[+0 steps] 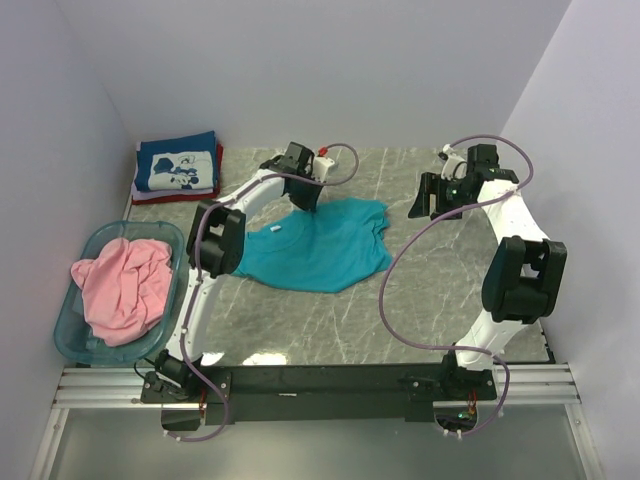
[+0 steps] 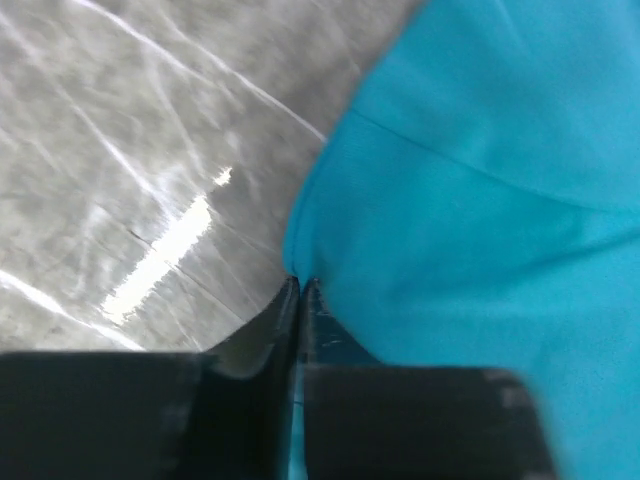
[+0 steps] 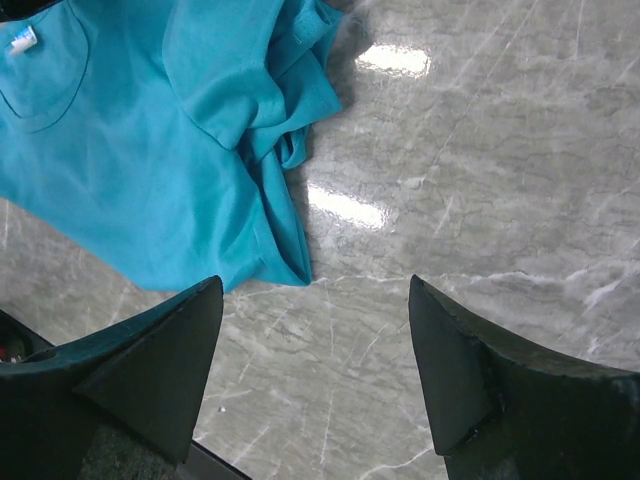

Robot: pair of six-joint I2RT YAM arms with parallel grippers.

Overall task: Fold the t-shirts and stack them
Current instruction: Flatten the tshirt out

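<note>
The left hand [image 2: 298, 288] is pinched together on the edge of the teal t-shirt [image 2: 480, 200], which spreads out to its right over the surface [image 2: 120, 150]. The right hand [image 3: 315, 295] hangs above bare marble with its jaws apart, and the shirt lies ahead to its left.

We observe the left arm [image 1: 213, 245] reaching forward from its base, elbow raised and wrist bent downward. The left gripper [image 2: 300, 288] points down. Its two fingers are pressed flat against each other, with the edge of the teal t-shirt [image 2: 480, 200] pinched at the tips. The right arm [image 1: 520, 272] rises from its base, folds at the elbow and extends forward and inward. The right gripper [image 3: 315, 370] hangs above the surface, angled downward, its fingers spread wide apart.
</note>
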